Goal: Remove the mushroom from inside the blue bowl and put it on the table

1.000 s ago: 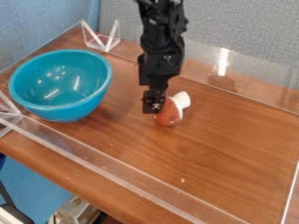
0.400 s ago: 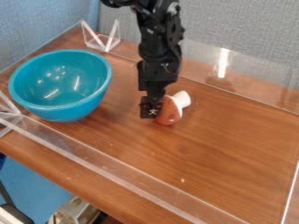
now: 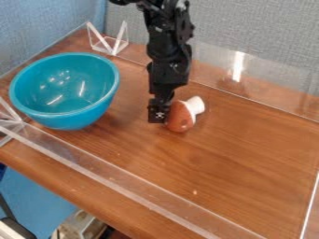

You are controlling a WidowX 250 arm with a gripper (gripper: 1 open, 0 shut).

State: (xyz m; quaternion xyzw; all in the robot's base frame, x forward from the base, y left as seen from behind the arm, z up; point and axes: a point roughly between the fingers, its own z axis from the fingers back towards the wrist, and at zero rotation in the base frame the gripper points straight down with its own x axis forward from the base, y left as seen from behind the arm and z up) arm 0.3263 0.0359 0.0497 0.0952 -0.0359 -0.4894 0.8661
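One claw (image 3: 165, 114) stands wide open, gripping nothing, just beside one mushroom (image 3: 182, 116), which lies tipped on the bench (image 3: 225, 168). One blue bowl (image 3: 63, 91) sits well apart.

Blue bowl (image 3: 65, 91): standing on worktop (image 3: 206, 177), left side | mushroom (image 3: 182, 115): lying on worktop, right of bowl, outside it | gripper (image 3: 165, 105): hanging between the two, just beside mushroom | wall (image 3: 249, 42): rising behind worktop

Mushroom out on the wood!

And there it is before me, the mushroom (image 3: 181, 117), reddish cap, white stem, tipped sideways on the brown table (image 3: 227, 163), well apart from the glossy, upright blue bowl (image 3: 62, 91)!
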